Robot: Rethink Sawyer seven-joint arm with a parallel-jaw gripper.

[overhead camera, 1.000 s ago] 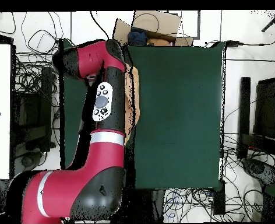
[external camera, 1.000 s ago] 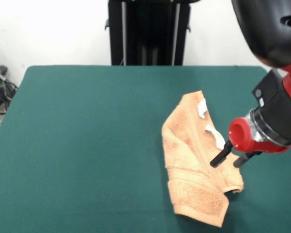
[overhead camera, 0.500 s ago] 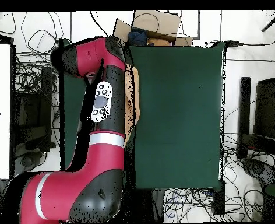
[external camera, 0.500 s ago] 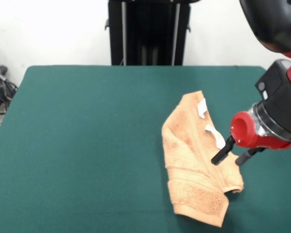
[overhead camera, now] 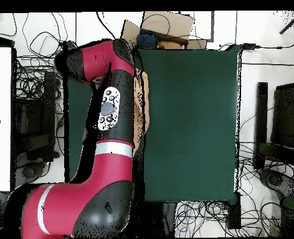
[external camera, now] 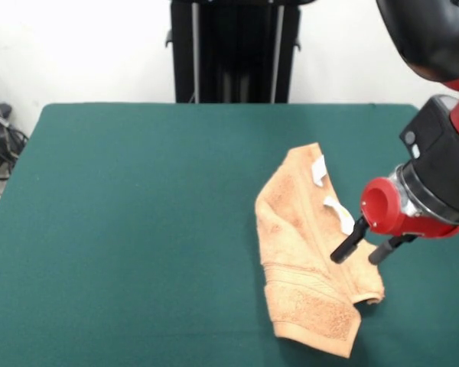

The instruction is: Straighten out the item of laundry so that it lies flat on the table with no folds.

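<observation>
One folded towel [external camera: 306, 260] with two white tags [external camera: 319, 170], one open claw [external camera: 357, 255] beside.

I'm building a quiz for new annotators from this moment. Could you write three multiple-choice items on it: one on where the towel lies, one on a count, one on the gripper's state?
1. In the front view, where on the green table does the peach towel lie?
A. right part
B. left edge
C. far-left corner

2. How many white tags show on the towel?
A. none
B. two
C. five

3. How is the gripper?
A. shut on the towel
B. open, fingers apart by the towel's right side
C. out of sight

Answers: 1 A, the towel sits right of the table's middle. 2 B, two tags show near its upper right edge. 3 B, two black fingers stand apart with nothing between them.
</observation>
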